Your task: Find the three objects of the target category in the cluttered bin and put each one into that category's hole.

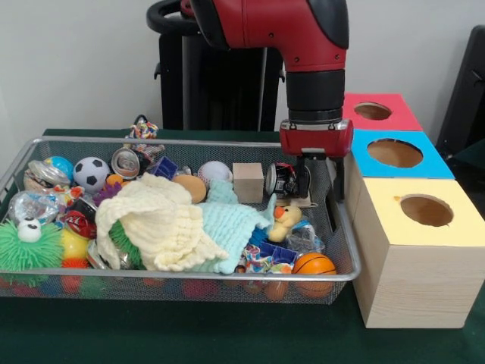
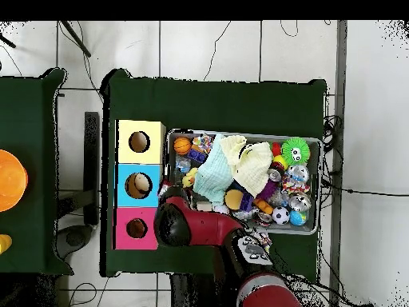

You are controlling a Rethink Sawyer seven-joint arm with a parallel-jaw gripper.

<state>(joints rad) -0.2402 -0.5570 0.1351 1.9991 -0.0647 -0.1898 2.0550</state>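
A wire mesh bin (image 1: 189,274) holds a heap of toys. My gripper (image 1: 303,182) hangs low inside its far right corner, right beside a small can (image 1: 281,180) and close to a wooden cube (image 1: 248,182). It holds nothing. A yellow duck (image 1: 286,220) lies just in front of it, and an orange basketball (image 1: 313,264) sits at the front right. A soccer ball (image 1: 92,173) and a white baseball (image 1: 214,171) rest along the far side. In the overhead view the arm (image 2: 188,225) covers the gripper at the bin's (image 2: 240,133) corner.
Three boxes with round holes stand in a row beside the bin: yellow (image 1: 424,210), blue (image 1: 394,153), red (image 1: 375,111). A cream cloth (image 1: 163,224) and a mint cloth (image 1: 227,227) cover the bin's middle. A green spiky ball (image 1: 30,246) fills the front left corner.
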